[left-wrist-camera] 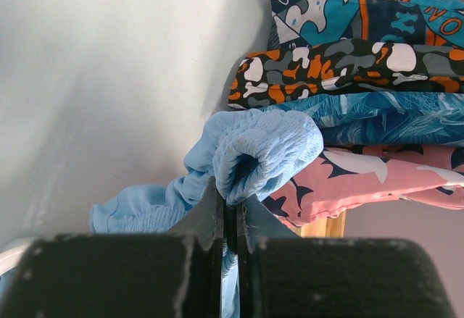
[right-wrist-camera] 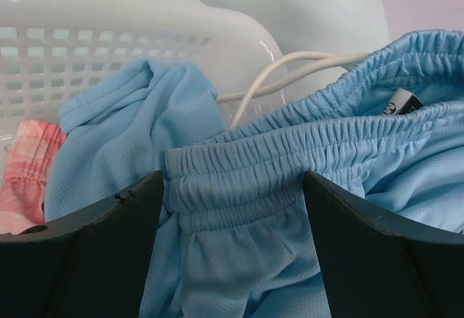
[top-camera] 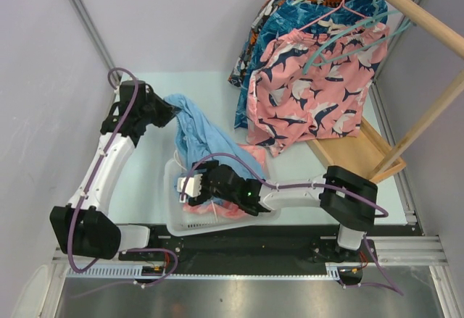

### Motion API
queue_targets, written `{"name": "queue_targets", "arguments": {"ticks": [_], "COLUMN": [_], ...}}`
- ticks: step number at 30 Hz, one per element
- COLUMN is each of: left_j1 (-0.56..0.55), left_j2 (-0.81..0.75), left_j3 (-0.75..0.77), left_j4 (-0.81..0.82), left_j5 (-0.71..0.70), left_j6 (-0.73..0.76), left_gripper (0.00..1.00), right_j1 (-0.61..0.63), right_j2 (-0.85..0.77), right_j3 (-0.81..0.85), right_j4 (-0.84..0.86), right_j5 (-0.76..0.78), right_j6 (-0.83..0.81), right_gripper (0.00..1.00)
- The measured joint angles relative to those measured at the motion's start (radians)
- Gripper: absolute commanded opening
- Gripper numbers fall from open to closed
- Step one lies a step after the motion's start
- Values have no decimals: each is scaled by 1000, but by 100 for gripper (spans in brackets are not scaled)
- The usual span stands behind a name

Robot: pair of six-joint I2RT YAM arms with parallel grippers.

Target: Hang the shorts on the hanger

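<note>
Here, grasp-and-spread step. Left fingers (left-wrist-camera: 229, 209) pinched shut on waistband of shorts (top-camera: 199, 133), raised at 10 o'clock. Right fingers (top-camera: 190, 185) wide apart, waistband between them unclamped, over basket (top-camera: 174, 220) at 6 o'clock. Next, likely: you close right, stretch waist, carry to hanger (top-camera: 341, 37) at 1 o'clock. Tag (right-wrist-camera: 406, 102) print unreadable.

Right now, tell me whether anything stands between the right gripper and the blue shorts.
Nothing visible does. The right gripper is open, and the elastic waistband of the shorts lies directly between its fingers, by the white basket. The left gripper is shut on another part of the shorts.
</note>
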Motion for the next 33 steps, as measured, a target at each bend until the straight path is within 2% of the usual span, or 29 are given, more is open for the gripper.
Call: {"name": "queue_targets", "arguments": {"ticks": [2, 4, 5, 6, 8, 9, 13, 16, 21, 24, 28, 29, 30, 32, 33], "left_j1": [6, 9, 10, 11, 12, 12, 18, 23, 28, 28, 21, 22, 23, 23, 24], "left_j2": [4, 8, 10, 13, 16, 18, 19, 19, -7, -87, -237, -271, -312, -380, -422], "left_j3": [-2, -2, -2, -2, -4, -8, -13, -13, -26, -58, -80, -83, -88, -96, -104], "left_j4": [1, 1, 1, 2, 7, 7, 8, 11, 15, 33, 88, 99, 112, 126, 135], "left_j5": [14, 24, 29, 34, 43, 49, 61, 70, 97, 175, 313, 340, 380, 447, 493], "left_j6": [0, 0, 0, 0, 0, 0, 2, 13, 105, 190, 312, 340, 372, 435, 474], "left_gripper": [0, 0, 0, 1, 1, 2, 5, 9, 7, 4, 5, 8, 21, 34, 53], "right_j1": [-3, -6, -9, -12, -22, -29, -61, -74, -116, -198, -319, -341, -359, -377, -386], "right_j2": [15, 26, 32, 36, 40, 40, 5, -97, -415, -578, -646, -652, -653, -654, -655], "right_j3": [0, 0, 0, 0, -1, -1, -1, -3, 3, 40, 93, 105, 119, 135, 143], "right_j4": [13, 25, 38, 47, 63, 73, 71, 1, -111, -167, -227, -243, -256, -269, -276], "right_j5": [-3, -3, -1, 0, 5, 9, 26, 23, -42, -95, -171, -194, -218, -249, -270], "right_j6": [-11, -22, -29, -38, -51, -57, -51, -29, 8, 19, 46, 53, 60, 71, 77], "right_gripper": [77, 64, 54, 32, 16, 0, 0, 0, 0, 0, 0, 0, 0, 0, 0]}}
